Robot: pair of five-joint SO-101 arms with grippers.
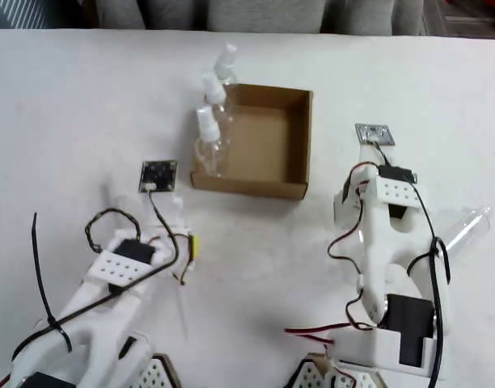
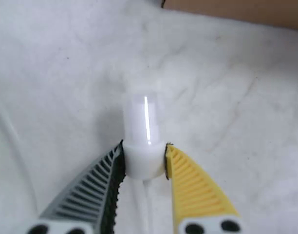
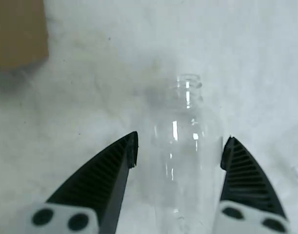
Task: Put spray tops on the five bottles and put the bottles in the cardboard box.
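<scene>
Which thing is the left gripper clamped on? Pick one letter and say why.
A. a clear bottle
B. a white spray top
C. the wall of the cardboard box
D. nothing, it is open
B: in the left wrist view the left gripper is shut on the collar of a white spray top, above the bare table.
</scene>
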